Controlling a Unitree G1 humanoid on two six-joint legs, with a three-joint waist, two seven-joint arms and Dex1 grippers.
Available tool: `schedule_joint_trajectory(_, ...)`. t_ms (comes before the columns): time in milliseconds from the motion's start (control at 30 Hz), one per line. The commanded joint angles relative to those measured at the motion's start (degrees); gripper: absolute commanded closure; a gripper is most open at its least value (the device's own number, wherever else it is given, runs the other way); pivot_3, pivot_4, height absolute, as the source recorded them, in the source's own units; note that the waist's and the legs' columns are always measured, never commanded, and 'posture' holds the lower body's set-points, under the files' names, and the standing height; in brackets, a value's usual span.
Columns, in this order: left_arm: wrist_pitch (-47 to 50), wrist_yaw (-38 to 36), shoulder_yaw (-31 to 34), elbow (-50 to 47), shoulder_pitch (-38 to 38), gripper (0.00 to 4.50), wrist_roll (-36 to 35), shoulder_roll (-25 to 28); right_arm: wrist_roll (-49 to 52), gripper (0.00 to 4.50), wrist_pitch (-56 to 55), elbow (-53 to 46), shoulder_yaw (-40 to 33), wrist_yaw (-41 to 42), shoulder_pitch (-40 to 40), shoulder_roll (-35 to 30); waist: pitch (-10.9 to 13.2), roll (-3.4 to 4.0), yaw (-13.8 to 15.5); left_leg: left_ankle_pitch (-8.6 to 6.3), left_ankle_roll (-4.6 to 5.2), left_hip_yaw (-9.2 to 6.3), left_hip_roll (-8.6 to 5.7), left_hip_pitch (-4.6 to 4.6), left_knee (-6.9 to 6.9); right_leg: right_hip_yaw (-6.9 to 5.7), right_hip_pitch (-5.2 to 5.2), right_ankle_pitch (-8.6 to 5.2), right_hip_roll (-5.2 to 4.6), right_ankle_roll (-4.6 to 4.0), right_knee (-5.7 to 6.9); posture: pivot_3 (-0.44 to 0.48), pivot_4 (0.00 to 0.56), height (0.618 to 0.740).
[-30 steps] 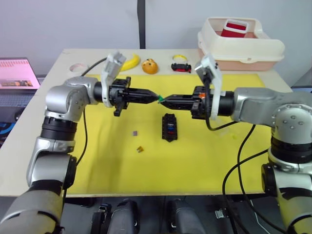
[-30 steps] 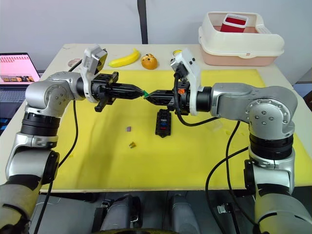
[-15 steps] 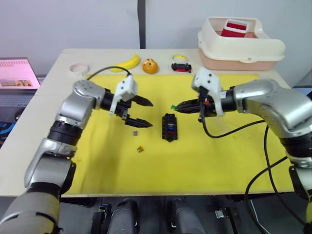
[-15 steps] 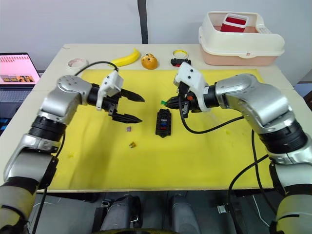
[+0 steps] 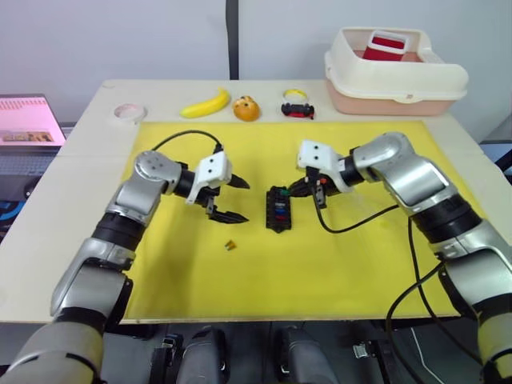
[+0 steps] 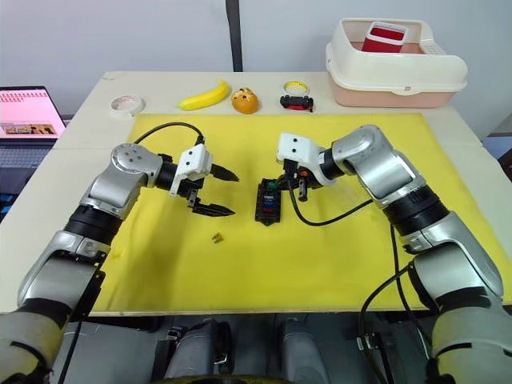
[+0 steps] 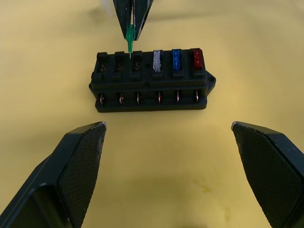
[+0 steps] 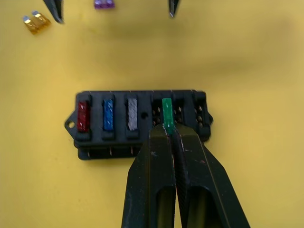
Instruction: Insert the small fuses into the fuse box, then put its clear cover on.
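Note:
The black fuse box lies on the yellow mat with red, blue and grey fuses seated in one row. My right gripper is shut on a green fuse, held tip-down over an empty slot beside the grey one. My left gripper stands open just left of the box, nothing between its fingers. A purple fuse lies on the mat below its fingers, and an amber fuse lies loose on the mat nearer me. The clear cover lies on the mat beside my right gripper.
Along the table's far edge are a tape roll, a banana, an orange toy and a small black and red item. A cream lidded bin stands at the far right. A laptop sits at left.
The grippers were tip to tip in the air on the green fuse. My left gripper opened and dropped beside the box; my right carried the fuse down onto the box.

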Motion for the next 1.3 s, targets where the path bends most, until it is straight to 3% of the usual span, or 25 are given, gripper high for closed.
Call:
schedule_joint_trajectory(33,-1.2,0.6,1.1,-0.2,-0.7,0.06,0.3,-0.4,-1.0,4.50,0.5,-0.5,-2.7,1.2,-1.7,0.3,0.0,0.00,0.0,0.00,0.00,0.00,0.00,0.00,0.00,0.00,0.00,0.00,0.00,0.00,0.00,0.000,0.150,0.739)
schedule_joint_trajectory(1300,-2.3,2.1,1.2,2.4,-1.7,0.06,2.1,-3.1,-6.4,4.50,1.8,0.5,-3.0,2.6,0.1,3.7,0.0,0.00,-0.1,0.01,-0.02,0.00,0.00,0.02,0.01,-0.01,0.00,0.00,0.01,0.01,0.06,0.000,0.150,0.739)
